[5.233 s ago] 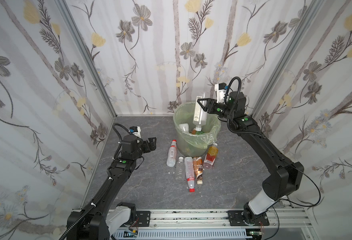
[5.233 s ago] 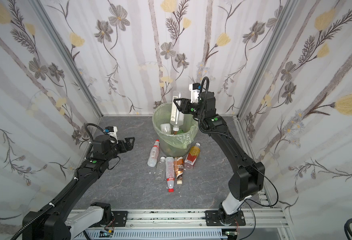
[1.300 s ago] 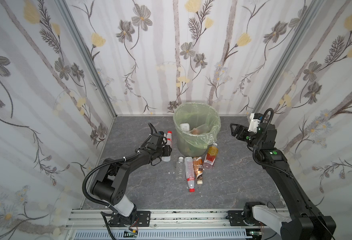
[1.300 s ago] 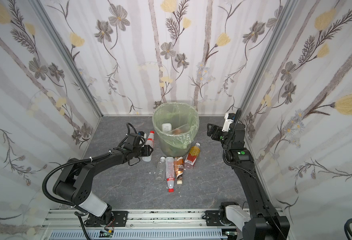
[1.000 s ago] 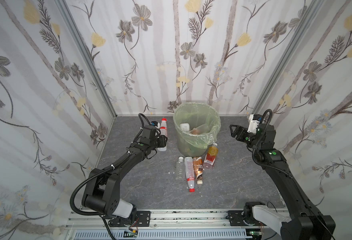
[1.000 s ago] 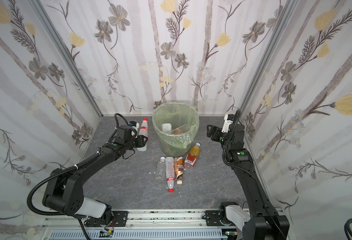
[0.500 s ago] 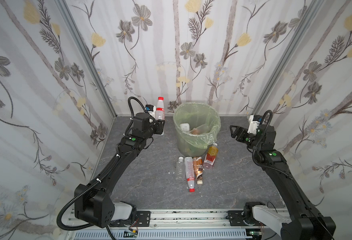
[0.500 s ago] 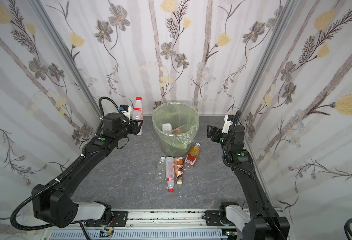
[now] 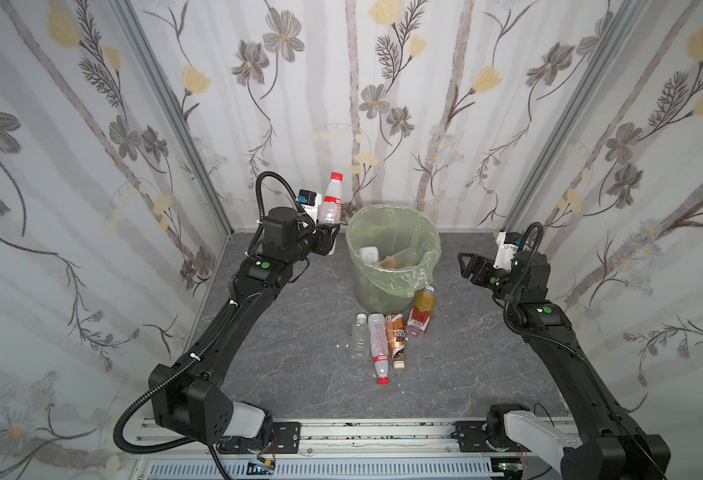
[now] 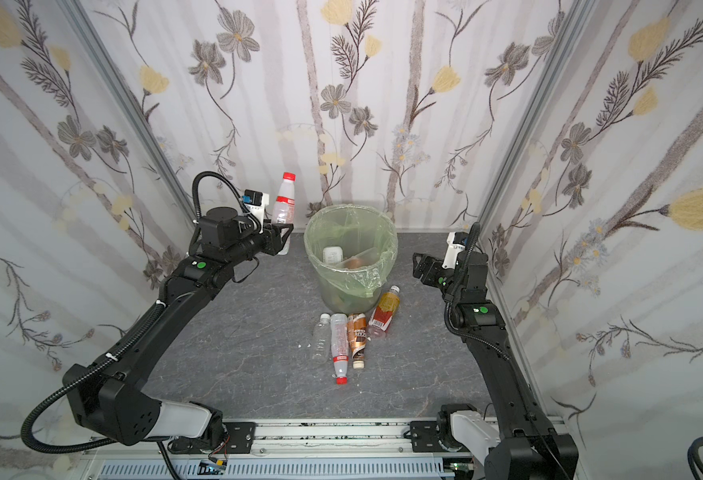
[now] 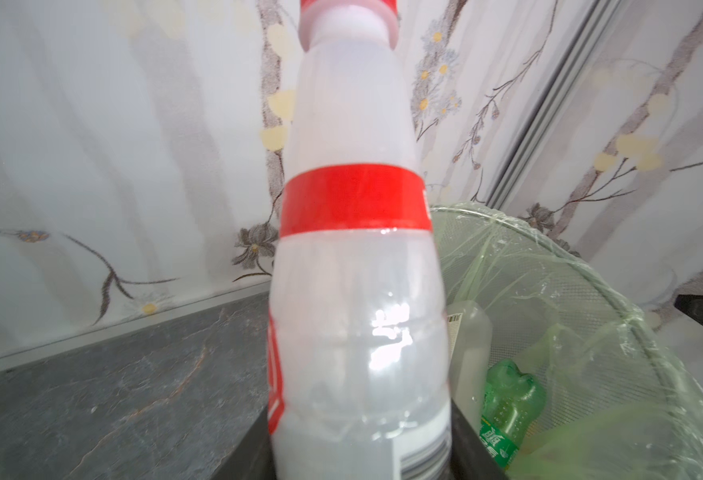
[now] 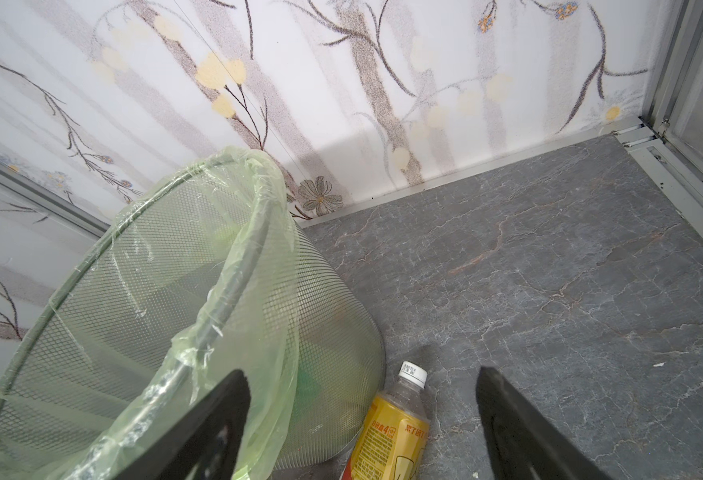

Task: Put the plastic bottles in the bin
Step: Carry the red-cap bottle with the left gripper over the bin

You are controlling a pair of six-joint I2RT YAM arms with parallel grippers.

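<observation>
My left gripper (image 9: 327,237) (image 11: 362,451) is shut on the lower body of a clear bottle (image 9: 330,203) (image 10: 283,204) (image 11: 354,291) with a red cap and red band. It holds the bottle upright, just left of the bin's rim. The bin (image 9: 367,286) (image 10: 388,232) (image 12: 142,291) is a mesh basket with a pale green bag. A white-labelled bottle (image 9: 368,253) and a green one (image 11: 507,409) lie inside it. My right gripper (image 9: 464,266) (image 10: 419,266) (image 12: 360,374) stands open and empty, right of the bin, above an amber-tea bottle (image 9: 421,309) (image 12: 391,432) on the floor.
Three more bottles lie side by side in front of the bin: a clear one (image 9: 359,337), a red-capped one (image 9: 378,350) and a brown coffee one (image 9: 396,338). Flowered walls close in the back and both sides of the grey floor (image 9: 300,353).
My left arm has lifted the red-capped bottle from floor level up and back to beside the bin's rim. The right arm has let go of the white-labelled bottle in the bin and drawn back to the right.
</observation>
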